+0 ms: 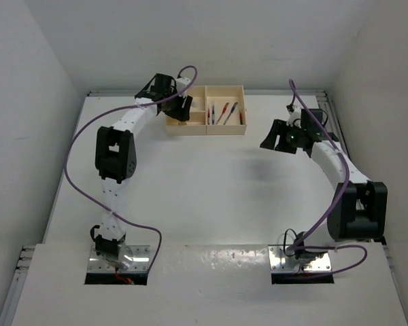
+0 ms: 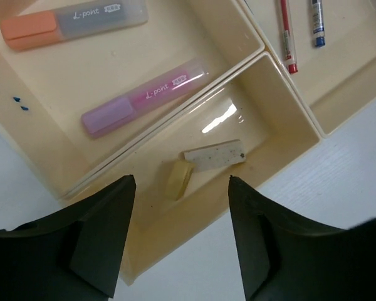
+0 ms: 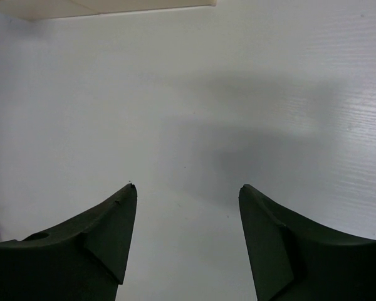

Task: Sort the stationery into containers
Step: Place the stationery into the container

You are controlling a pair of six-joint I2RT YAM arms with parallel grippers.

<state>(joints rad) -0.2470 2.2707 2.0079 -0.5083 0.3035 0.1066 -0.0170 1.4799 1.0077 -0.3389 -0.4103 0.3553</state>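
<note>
Reference item: the cream tray [image 1: 224,87], three compartments, is sitting on the white table [image 1: 204,197], and I am placing every entry against it. Left gripper [image 2: 180,204]: it is hovering directly over one of the tray's two small compartments, at the tray's left end, with its fingers [image 2: 100,238] spread wide and carrying nothing. Under that gap, inside the same compartment, a tan block [image 2: 179,179] and a beige-grey eraser [image 2: 214,155] are lying just beside each other; I cannot tell whether they are touching. In the tray's neighbouring small compartment, across one divider wall, an orange marker [image 2: 72,22] and a pink marker [image 2: 144,97] are lying flat and apart, each showing a printed label. In the tray's large compartment, at its right end, I am logging a red pen [image 2: 287,34] and a blue pen [image 2: 316,22] lying side by side in the left wrist view. The overhead view is showing several thin pens [image 1: 223,113] lying there, too small for me to count exactly. Right gripper [image 3: 188,188]: it is hanging off the tray's right side, near the tray but clear of it, above bare table, with its jaws parted wide and gripping nothing. Only a corner of the tray is showing at the top edge of its wrist view.
</note>
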